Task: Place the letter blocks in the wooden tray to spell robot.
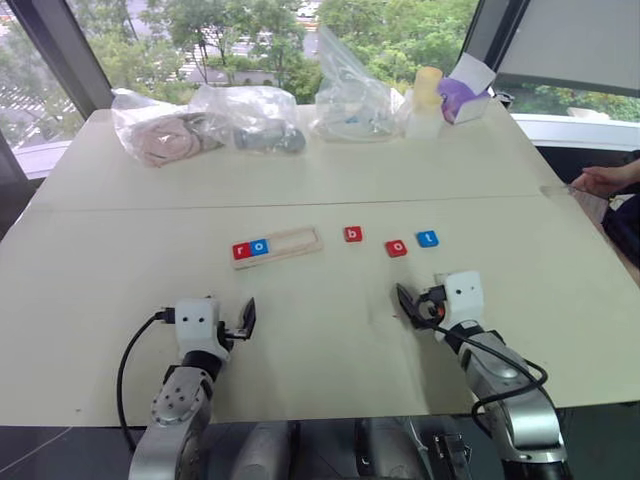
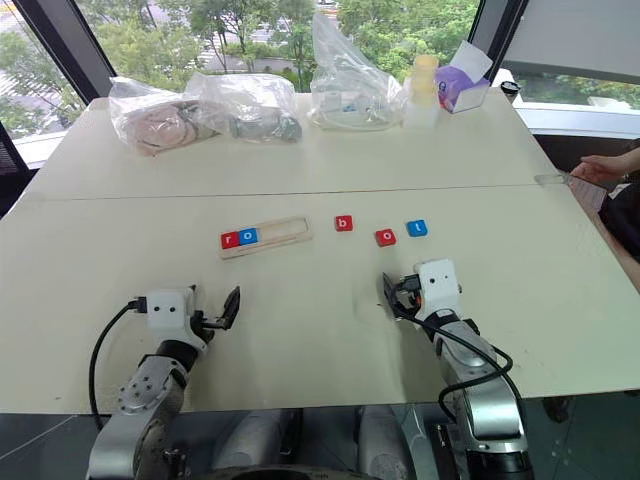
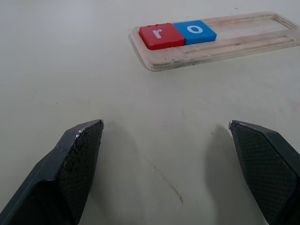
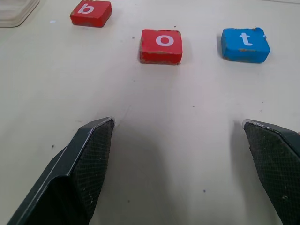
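Observation:
The wooden tray (image 1: 290,244) lies mid-table, left of centre. A red r block (image 1: 241,250) and a blue o block (image 1: 259,246) fill its left end, and the other slots are bare. To its right, on the table, lie a red b block (image 1: 353,234), a red o block (image 1: 396,248) and a blue t block (image 1: 427,238). My left gripper (image 3: 166,126) hovers open near the table's front, short of the tray, holding nothing. My right gripper (image 4: 178,123) is open too, short of the red o block (image 4: 161,45) and the blue t block (image 4: 245,44).
Three plastic bags (image 1: 165,130) (image 1: 255,118) (image 1: 350,95) sit along the far edge, beside a stack of yellow cups (image 1: 427,95) and a purple box (image 1: 462,98). A person's hand (image 1: 605,180) rests at the table's right edge.

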Robot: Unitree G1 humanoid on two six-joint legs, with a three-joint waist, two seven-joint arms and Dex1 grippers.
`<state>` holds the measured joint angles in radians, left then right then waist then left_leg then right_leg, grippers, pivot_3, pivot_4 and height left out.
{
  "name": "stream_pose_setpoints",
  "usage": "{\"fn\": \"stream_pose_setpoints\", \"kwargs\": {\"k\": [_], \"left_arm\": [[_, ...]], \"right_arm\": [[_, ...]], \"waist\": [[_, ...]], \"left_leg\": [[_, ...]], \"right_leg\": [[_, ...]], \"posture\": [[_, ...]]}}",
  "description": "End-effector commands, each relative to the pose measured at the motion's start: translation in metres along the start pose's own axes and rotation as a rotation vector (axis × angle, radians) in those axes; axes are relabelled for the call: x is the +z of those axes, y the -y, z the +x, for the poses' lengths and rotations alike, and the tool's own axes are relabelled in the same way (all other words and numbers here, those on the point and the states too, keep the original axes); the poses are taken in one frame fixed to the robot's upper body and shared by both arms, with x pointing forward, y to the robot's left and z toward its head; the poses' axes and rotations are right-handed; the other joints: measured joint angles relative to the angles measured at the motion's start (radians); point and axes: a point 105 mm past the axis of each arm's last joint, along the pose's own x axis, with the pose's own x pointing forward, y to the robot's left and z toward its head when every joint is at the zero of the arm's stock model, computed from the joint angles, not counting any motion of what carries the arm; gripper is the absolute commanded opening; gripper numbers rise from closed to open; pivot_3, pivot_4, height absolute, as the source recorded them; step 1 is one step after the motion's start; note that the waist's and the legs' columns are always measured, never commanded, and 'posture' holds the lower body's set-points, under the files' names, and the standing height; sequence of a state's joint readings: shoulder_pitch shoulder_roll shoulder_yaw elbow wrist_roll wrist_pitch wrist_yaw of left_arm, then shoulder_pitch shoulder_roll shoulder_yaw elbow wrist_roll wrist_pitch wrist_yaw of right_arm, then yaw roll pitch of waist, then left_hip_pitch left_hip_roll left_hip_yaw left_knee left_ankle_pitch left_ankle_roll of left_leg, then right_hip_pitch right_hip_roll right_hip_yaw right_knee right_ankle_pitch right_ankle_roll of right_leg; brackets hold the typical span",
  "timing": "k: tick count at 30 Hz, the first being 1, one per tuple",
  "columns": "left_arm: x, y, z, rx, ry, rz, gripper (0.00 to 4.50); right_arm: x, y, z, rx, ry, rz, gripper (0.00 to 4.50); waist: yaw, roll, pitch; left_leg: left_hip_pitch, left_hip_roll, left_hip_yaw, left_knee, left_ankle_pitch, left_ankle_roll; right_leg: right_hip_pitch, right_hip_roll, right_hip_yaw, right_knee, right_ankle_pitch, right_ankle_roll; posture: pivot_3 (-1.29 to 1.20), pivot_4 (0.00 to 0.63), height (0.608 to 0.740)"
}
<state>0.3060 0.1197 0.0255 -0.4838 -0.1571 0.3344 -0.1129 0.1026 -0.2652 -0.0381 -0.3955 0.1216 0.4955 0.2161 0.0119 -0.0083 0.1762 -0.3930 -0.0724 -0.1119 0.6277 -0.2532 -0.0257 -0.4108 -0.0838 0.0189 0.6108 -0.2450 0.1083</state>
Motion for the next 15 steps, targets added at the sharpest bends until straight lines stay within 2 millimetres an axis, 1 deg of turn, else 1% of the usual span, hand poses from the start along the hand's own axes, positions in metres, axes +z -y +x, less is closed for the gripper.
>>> {"fn": "stream_pose_setpoints", "kwargs": {"k": [1,5,9,12,15], "left_arm": [[0.0168,0.002,-0.0032,-0.017,0.061,0.012,4.5],[0.0196,0.002,-0.0058,-0.023,0.067,-0.008,4.5],[0.0183,-0.002,-0.0061,-0.023,0.056,0.009,4.5],[0.018,-0.0048,-0.0068,-0.019,0.057,0.01,4.5],[0.0182,-0.0056,-0.0067,-0.014,0.063,0.014,4.5]], "right_arm": [[-0.0021,-0.0047,-0.0053,0.034,-0.018,-0.004,4.46],[-0.0013,-0.0114,-0.0115,0.07,-0.014,-0.025,4.46],[-0.0021,-0.0093,-0.013,0.058,-0.018,-0.009,4.46],[-0.0036,-0.0125,-0.0128,0.055,-0.019,0.003,4.46],[-0.0008,-0.0135,-0.0089,0.05,-0.01,0.011,4.46]], "waist": [[-0.001,0.0,0.0],[0.0,0.0,0.0],[-0.001,0.0,0.0],[-0.001,0.0,0.0],[-0.002,0.0,0.0]], "left_leg": [[0.0,0.0,0.0,0.0,0.0,0.0],[0.0,0.0,0.0,0.0,0.0,0.001],[0.0,0.0,0.0,0.0,0.0,0.001],[0.0,0.0,0.0,0.0,0.0,0.001],[0.0,0.0,0.0,0.0,0.0,0.001]], "right_leg": [[0.0,0.0,0.0,0.0,0.0,0.0],[0.0,0.0,0.0,0.0,0.0,0.0],[-0.001,0.0,0.0,0.0,0.0,0.0],[-0.001,0.0,-0.001,0.0,0.0,0.0],[-0.001,0.0,-0.001,0.0,0.0,0.0]], "posture": [[0.0,0.15,0.74],[0.0,0.15,0.74],[0.0,0.15,0.74],[0.0,0.15,0.74],[0.0,0.15,0.74]]}}
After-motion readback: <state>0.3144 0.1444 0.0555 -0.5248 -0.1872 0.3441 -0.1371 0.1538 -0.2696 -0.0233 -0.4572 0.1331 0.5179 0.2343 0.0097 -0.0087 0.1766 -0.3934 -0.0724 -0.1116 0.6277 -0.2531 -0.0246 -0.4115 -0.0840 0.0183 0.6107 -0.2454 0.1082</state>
